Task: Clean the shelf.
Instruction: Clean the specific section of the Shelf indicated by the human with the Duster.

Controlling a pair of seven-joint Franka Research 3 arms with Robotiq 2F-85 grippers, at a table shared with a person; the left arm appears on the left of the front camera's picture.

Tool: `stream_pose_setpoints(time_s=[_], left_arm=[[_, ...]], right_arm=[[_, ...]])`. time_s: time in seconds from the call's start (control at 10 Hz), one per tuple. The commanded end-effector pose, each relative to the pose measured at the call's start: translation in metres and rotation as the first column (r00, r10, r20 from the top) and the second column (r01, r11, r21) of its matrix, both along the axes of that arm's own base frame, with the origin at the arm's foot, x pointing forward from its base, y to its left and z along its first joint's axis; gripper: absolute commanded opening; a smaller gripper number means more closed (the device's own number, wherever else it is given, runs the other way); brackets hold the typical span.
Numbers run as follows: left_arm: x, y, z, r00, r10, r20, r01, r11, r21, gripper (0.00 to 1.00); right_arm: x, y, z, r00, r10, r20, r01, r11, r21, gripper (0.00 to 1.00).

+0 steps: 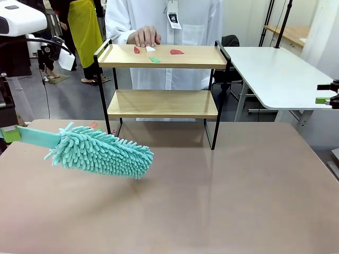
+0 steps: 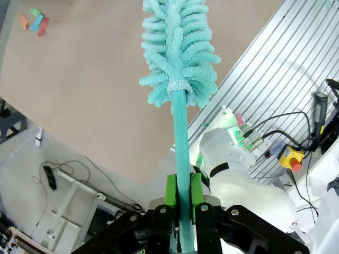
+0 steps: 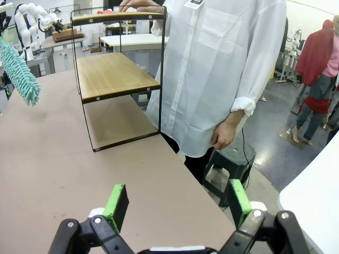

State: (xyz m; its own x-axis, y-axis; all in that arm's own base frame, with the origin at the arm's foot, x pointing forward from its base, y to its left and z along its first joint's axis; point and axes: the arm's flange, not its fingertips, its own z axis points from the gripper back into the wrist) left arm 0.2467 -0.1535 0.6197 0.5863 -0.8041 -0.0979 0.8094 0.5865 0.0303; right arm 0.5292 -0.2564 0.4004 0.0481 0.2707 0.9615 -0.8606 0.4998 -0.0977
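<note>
The shelf (image 1: 159,103) stands at the table's far side, two wooden boards in a black frame. Red (image 1: 176,52), green (image 1: 154,60) and white (image 1: 151,48) paper scraps lie on its top board, where a person's hand (image 1: 144,37) rests at the far edge. My left gripper (image 1: 10,133) is shut on the handle of a teal fluffy duster (image 1: 100,152), held well above the table at the left, head pointing right. In the left wrist view the fingers (image 2: 170,193) clamp the handle (image 2: 181,137). My right gripper (image 3: 175,203) is open with nothing in it, at the right edge (image 1: 326,92); the shelf (image 3: 114,74) lies ahead of it.
The person in a white coat (image 3: 222,69) stands behind the shelf. A white table (image 1: 275,74) sits at the back right, a stool (image 3: 230,164) beside the beige tabletop (image 1: 212,201). Small coloured scraps (image 2: 33,21) lie on the tabletop near the shelf's left leg.
</note>
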Motion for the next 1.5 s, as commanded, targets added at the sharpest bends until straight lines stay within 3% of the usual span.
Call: stream_pose_setpoints(time_s=[0.0,0.8,0.9,1.2,1.4], left_arm=[[-0.003,0.003,-0.001,1.000,0.007,0.003,-0.007,1.000,-0.007,0.13],[0.000,0.000,0.000,1.000,0.000,0.000,0.000,1.000,0.000,0.13],[0.005,-0.011,0.002,0.996,-0.083,0.008,0.084,0.984,-0.158,0.13],[0.023,-0.042,0.016,0.976,-0.218,0.021,0.213,0.920,-0.330,0.13],[0.022,-0.062,0.038,0.980,-0.196,0.033,0.191,0.882,-0.430,0.13]], right_arm=[[0.001,0.004,0.006,1.000,-0.017,-0.018,0.017,1.000,-0.014,1.00],[0.001,0.004,0.006,1.000,-0.017,-0.018,0.017,1.000,-0.014,1.00],[0.001,0.004,0.006,1.000,-0.017,-0.018,0.017,1.000,-0.014,1.00],[0.001,0.004,0.006,1.000,-0.017,-0.018,0.017,1.000,-0.014,1.00],[0.001,0.004,0.006,1.000,-0.017,-0.018,0.017,1.000,-0.014,1.00]])
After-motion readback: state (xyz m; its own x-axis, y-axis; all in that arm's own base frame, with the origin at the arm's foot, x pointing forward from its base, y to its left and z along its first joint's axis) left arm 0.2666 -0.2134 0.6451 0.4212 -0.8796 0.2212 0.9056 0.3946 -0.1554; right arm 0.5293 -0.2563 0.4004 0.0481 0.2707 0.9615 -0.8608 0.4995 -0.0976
